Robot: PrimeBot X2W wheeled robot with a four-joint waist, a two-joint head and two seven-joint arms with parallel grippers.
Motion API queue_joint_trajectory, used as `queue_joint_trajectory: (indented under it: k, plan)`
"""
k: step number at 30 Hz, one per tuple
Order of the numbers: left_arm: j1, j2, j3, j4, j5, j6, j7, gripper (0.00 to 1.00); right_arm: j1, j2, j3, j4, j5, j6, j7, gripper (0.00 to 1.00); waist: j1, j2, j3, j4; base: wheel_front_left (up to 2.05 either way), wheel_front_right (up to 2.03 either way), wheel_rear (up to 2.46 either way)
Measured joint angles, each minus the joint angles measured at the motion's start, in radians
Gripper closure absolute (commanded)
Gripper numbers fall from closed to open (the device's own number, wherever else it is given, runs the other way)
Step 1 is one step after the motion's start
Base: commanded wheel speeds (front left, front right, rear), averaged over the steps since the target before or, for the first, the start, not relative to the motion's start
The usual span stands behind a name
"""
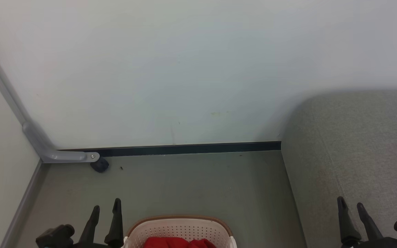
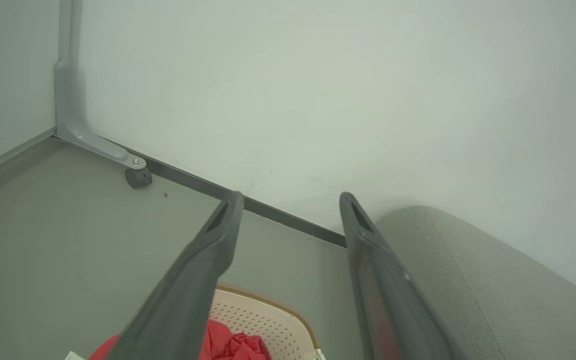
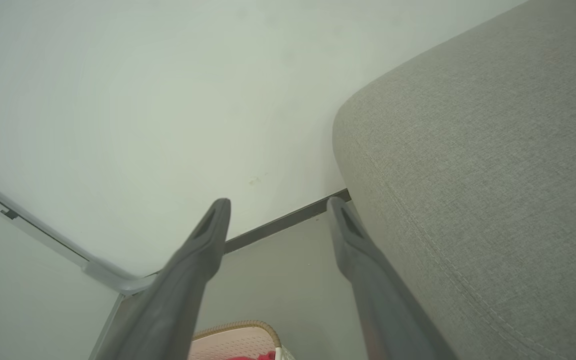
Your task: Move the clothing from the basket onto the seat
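There's the left gripper (image 1: 106,204) at seven o'clock in the head view: two long, dark, matte fingers (image 1: 115,220) tapering to blunt tips, rising out of a black, knobby housing (image 1: 55,235). And the right gripper (image 1: 350,201) at five o'clock has the same build and the same rounded black base. Up close in the left wrist view the surface is charcoal grey, with a narrow slot-like recess (image 2: 216,220) just below each tip.

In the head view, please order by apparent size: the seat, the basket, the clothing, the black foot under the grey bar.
1. seat, by far largest.
2. basket, cut by the bottom edge.
3. clothing, also cut off.
4. black foot, smallest, though farther from the camera.
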Motion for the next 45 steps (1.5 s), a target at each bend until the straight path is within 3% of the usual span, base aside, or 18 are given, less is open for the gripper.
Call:
queue_joint_trajectory:
  k: [29, 45]
  plan:
    - [0.0, -0.013, -0.049, 0.073, 0.35, 0.09, -0.109, 0.0, -0.02, -0.049, 0.14, 0.041, -0.378, -0.048, -0.108, 0.0, 0.0, 0.0, 0.003, -0.007, 0.0, 0.0, 0.0]
    - [-0.001, -0.028, -0.04, 0.109, 0.352, 0.09, -0.11, 0.0, -0.021, -0.05, 0.137, 0.052, -0.387, -0.052, -0.114, 0.0, 0.0, 0.0001, 0.005, -0.006, 0.0, 0.0, 0.0]
